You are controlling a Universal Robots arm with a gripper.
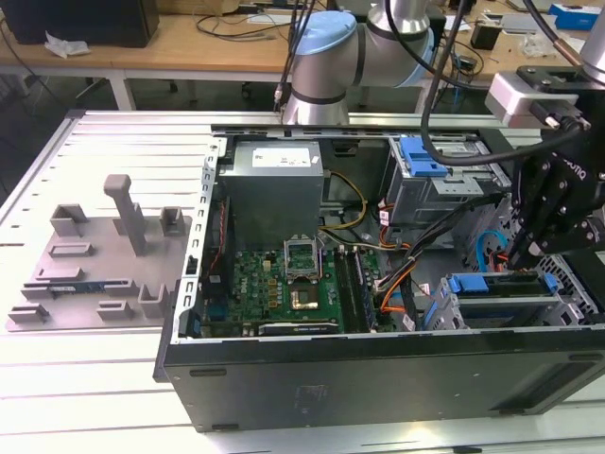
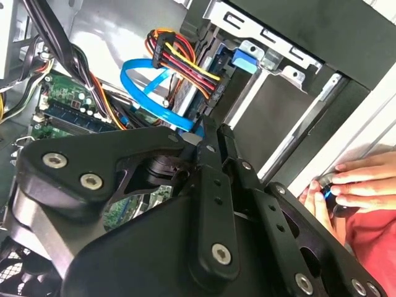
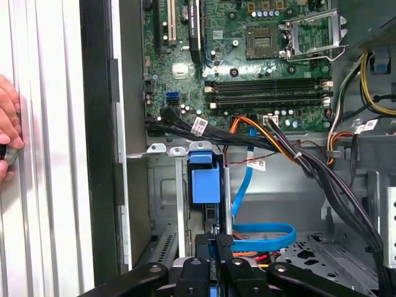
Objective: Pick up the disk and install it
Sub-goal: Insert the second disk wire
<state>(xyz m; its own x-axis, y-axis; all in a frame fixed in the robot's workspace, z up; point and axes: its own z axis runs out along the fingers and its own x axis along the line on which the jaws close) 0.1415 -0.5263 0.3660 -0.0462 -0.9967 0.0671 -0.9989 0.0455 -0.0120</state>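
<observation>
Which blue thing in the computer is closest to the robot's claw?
The blue latch on the drive cage at the exterior view's right, just below the claw. The other blue latch sits farther back, on top of the other drive bay.

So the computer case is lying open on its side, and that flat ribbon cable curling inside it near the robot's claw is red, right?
Not red. The flat cable curling near the gripper is blue, as the first wrist view shows. The rest holds: the computer case does lie open on its side.
</observation>
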